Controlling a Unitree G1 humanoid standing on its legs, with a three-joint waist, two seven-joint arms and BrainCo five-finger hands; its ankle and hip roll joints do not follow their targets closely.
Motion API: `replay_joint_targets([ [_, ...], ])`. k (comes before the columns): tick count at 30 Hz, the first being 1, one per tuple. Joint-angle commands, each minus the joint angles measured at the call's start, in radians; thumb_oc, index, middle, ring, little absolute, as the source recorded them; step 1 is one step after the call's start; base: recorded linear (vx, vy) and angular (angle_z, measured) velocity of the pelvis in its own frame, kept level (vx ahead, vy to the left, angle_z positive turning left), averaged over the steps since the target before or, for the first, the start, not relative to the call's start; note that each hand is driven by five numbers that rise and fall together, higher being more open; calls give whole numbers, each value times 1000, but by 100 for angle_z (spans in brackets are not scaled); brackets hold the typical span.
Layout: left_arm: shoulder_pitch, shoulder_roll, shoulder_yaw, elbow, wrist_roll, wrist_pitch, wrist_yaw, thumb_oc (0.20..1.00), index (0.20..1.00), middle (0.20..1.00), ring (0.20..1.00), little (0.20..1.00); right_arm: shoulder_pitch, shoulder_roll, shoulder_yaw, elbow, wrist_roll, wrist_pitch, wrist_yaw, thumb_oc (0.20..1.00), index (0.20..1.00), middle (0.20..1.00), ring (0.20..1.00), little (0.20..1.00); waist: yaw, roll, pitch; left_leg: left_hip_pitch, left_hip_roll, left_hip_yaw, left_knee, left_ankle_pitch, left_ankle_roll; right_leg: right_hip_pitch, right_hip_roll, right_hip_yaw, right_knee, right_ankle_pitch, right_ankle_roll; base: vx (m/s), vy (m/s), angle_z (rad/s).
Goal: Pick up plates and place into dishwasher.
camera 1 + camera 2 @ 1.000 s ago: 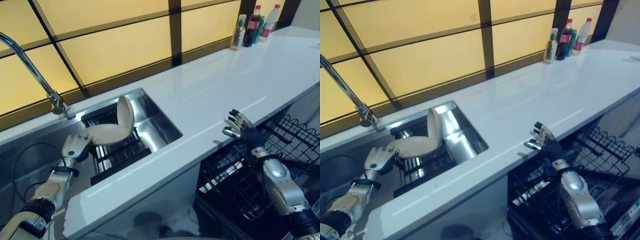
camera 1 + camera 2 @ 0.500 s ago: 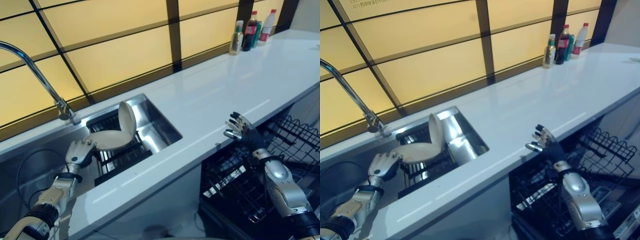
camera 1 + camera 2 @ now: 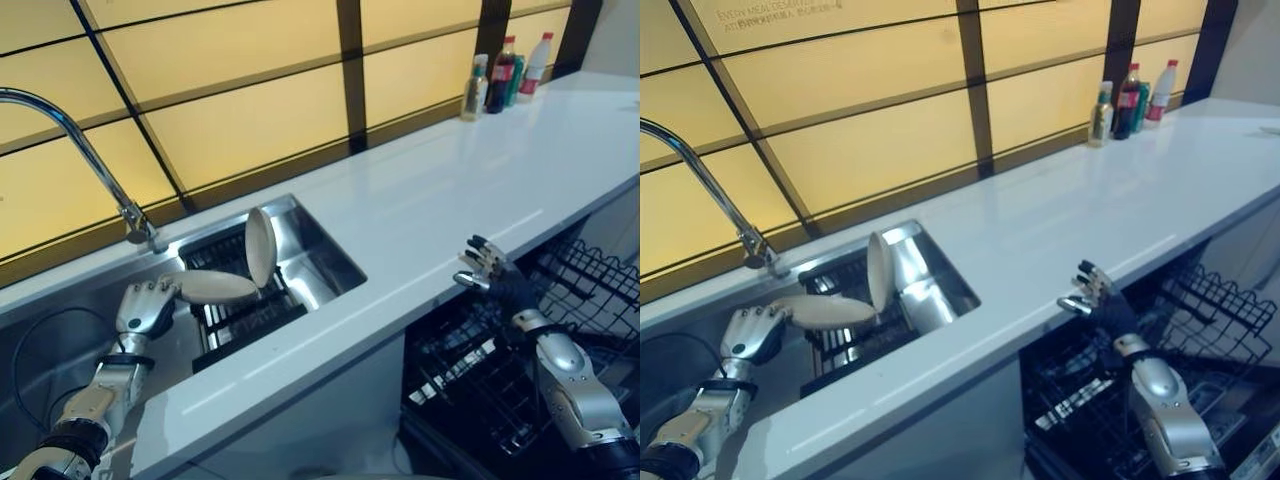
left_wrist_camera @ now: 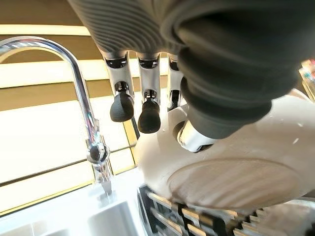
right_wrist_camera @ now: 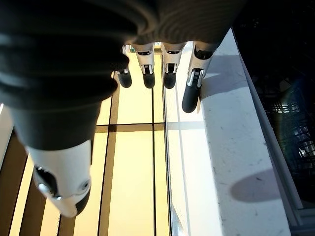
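Note:
My left hand (image 3: 145,305) is shut on the rim of a cream plate (image 3: 215,287), held steeply tilted above the dark rack in the sink (image 3: 335,262). In the left wrist view the fingers (image 4: 147,115) curl over the plate (image 4: 236,172). A second cream plate (image 3: 260,246) stands on edge in that rack, just right of the held one. My right hand (image 3: 495,280) is open, its fingers (image 5: 167,73) spread at the counter's front edge, above the pulled-out dishwasher rack (image 3: 590,270).
A curved steel faucet (image 3: 70,130) rises at the sink's back left. The white counter (image 3: 450,180) runs to the right, with several bottles (image 3: 505,70) at its far end. Yellow panels form the back wall. The black wire dishwasher rack sits below the counter edge.
My left hand has raised the plate and tipped it more steeply. The view has shifted a little. The right hand has hardly moved.

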Motion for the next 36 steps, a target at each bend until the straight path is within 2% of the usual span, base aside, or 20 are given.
replay_joint_targets([
  [1, -51, 98, 98, -22, -65, 0, 60, 200, 200, 200, 200, 200, 6, 45, -28, -26, -12, -24, -1, 1000, 1000, 1000, 1000, 1000, 48, -33, -37, -21, -38, -30, 19, -89, 18, -121, -26, -60, 52, 8, 36, -33, -30, 2],
  [11, -10, 110, 197, -129, -190, -57, 99, 200, 200, 200, 200, 200, -12, 49, -27, -44, -9, -40, -10, 1000, 1000, 1000, 1000, 1000, 80, -45, -45, -23, -35, -55, 8, -96, 15, -115, -11, -72, 30, 6, 28, -60, -45, 6],
  [17, 22, 97, 268, -266, -244, -112, 78, 200, 200, 200, 200, 200, -88, 17, -17, -101, -5, -70, -31, 1000, 1000, 1000, 1000, 1000, 123, -66, -49, -28, -26, -73, 6, -100, 9, -111, 3, -85, 12, 8, 24, -90, -82, 6],
  [22, 32, 83, 321, -414, -311, -140, 3, 200, 200, 200, 200, 200, -193, 3, -12, -134, -10, -96, -90, 1000, 1000, 1000, 1000, 1000, 162, -81, -53, -35, -19, -87, 6, -106, 9, -113, 10, -94, 7, 6, 21, -98, -75, 4],
  [27, 8, 79, 354, -495, -363, -172, -60, 200, 200, 200, 200, 200, -266, 3, -26, -167, -10, -123, -87, 1000, 1000, 1000, 1000, 1000, 180, -88, -65, -39, -17, -100, 6, -109, 8, -112, 15, -101, 5, 2, 17, -88, -58, 9],
  [32, -38, 67, 346, -537, -438, -194, -137, 200, 200, 200, 200, 200, -322, 3, -5, -207, -54, -128, -76, 1000, 1000, 1000, 1000, 1000, 187, -90, -74, -40, -18, -111, 6, -110, 8, -107, 20, -100, 5, -2, 13, -65, -38, 3],
  [36, -94, 34, 304, -578, -553, -226, -260, 200, 200, 200, 200, 200, -383, 0, 45, -220, -128, -107, -68, 1000, 1000, 1000, 1000, 1000, 193, -92, -80, -39, -21, -118, 6, -111, 7, -104, 22, -100, 3, -3, 11, -55, -33, 4],
])
